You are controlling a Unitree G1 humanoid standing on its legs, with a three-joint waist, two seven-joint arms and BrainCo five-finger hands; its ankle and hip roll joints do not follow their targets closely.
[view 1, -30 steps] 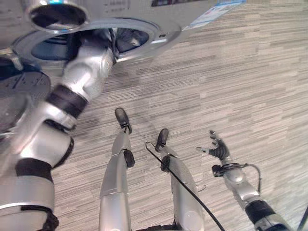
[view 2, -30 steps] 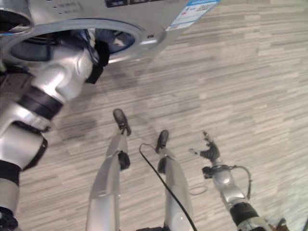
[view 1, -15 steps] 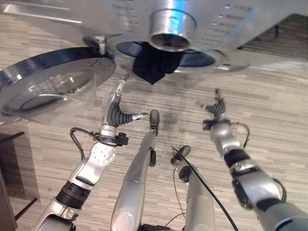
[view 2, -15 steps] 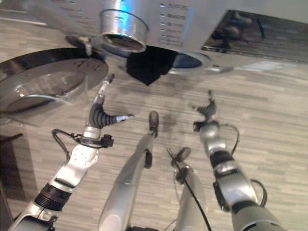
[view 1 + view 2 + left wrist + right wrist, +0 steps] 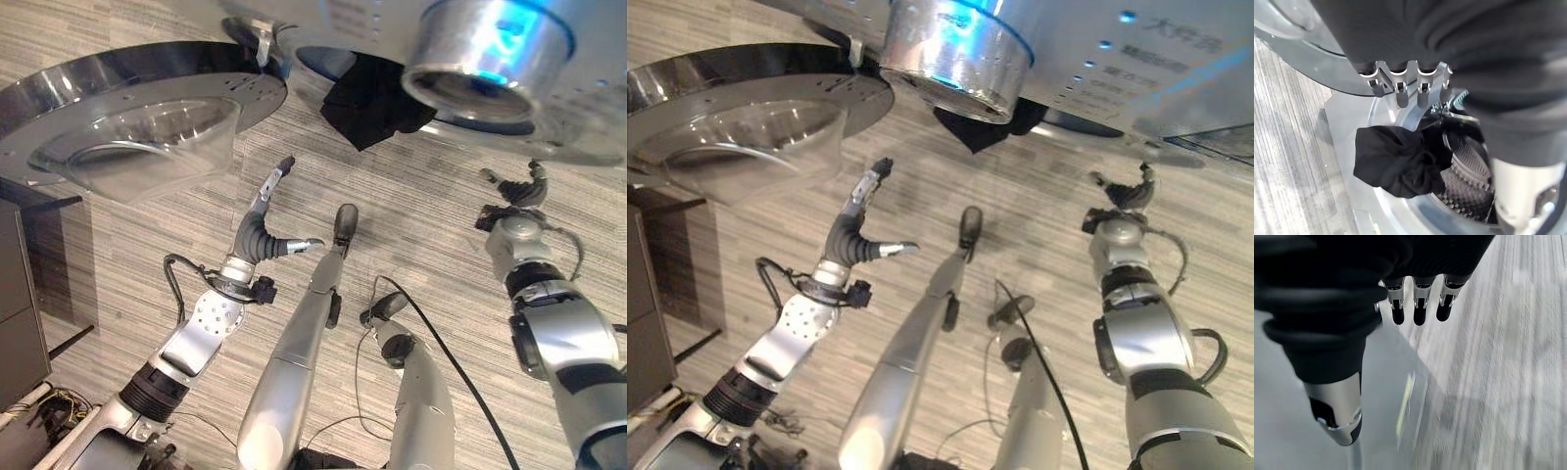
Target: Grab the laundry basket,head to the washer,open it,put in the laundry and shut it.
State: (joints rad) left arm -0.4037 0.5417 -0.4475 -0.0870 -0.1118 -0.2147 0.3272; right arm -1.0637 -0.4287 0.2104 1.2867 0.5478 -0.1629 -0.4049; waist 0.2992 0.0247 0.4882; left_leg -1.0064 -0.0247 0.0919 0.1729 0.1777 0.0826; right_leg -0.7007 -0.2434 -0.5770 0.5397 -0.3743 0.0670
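Left wrist view shows dark laundry (image 5: 1396,164) draped over the washer (image 5: 1352,147) opening's rim, ahead of the empty, straight-fingered left hand (image 5: 263,235), nearer than the relaxed right hand (image 5: 517,192).

Head stereo pair: looks steeply down, from just above the washer (image 5: 490,59) front, onto the wood-grain floor (image 5: 441,235); both eyes share the open door (image 5: 137,117), dark laundry (image 5: 372,98) and both arms.
Left wrist view: very close, faces into the drum.
Right wrist view: very close, faces the washer's side and floor.
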